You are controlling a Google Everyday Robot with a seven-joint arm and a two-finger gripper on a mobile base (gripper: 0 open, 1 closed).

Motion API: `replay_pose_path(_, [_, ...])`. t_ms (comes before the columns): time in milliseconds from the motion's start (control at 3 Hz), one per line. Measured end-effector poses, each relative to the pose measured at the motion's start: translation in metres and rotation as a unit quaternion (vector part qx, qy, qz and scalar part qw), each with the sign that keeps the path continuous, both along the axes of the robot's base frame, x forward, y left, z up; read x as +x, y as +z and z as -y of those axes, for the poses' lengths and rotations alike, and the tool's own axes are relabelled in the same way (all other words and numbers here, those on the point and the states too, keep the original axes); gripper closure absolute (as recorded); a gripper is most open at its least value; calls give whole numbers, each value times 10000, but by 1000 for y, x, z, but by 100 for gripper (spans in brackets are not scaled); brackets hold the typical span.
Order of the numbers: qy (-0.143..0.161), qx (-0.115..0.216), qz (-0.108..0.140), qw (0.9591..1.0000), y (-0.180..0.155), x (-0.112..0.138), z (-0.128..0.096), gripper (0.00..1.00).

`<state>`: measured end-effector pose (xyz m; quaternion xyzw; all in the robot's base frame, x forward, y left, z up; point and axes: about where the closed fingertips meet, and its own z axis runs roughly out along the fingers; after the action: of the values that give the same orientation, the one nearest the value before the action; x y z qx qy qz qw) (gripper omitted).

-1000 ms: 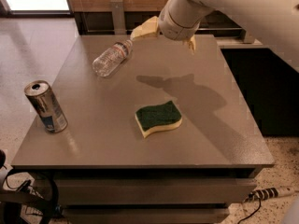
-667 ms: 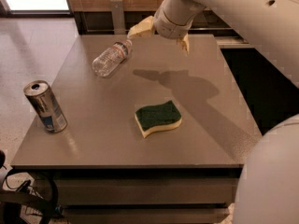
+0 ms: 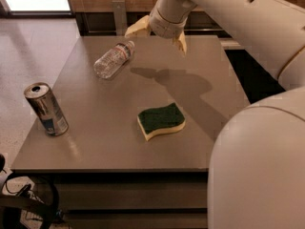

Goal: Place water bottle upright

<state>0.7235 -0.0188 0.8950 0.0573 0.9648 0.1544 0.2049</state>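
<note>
Count: I am seeing one water bottle, one can, one sponge, one table, and one arm ending in one gripper.

Arm pose: the arm is reaching in from the right of the view. A large white segment is filling the lower right corner, and a long link is running across the top to the wrist. The wrist is angling down over the far part of the table. The gripper is hanging above the tabletop near the far edge, not touching it. Its two cream fingers are standing wide apart with nothing between them. One is pointing toward the bottle side and the other toward the opposite side. The arm's shadow is falling on the table just on the near side of the gripper.

Bottle relative to the gripper: the bottle is lying on its side on the table, not upright. It is sitting just beside the gripper, lower and toward the can side. Its white cap is pointing at the nearer finger and its base is pointing away. I cannot tell whether cap and finger are touching; the bottle is outside the jaws.

The sponge is lying green side up, well apart from the gripper toward the near edge. The can is standing upright, farther still, beyond the bottle.
</note>
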Motion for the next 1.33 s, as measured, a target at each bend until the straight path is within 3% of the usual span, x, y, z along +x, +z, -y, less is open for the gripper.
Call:
replay_pose_path(333, [-285,-231,-337,9988,-4,9,-24,0])
replay_pose_path(667, [-384,-399,-614,9966,-14,11,-58,0])
replay_pose_path(1000, [-354,-357,-822,9953,-28,16,-78,0])
replay_pose_path(1333, [-247,11,-931,9954,-40,24,-89,0])
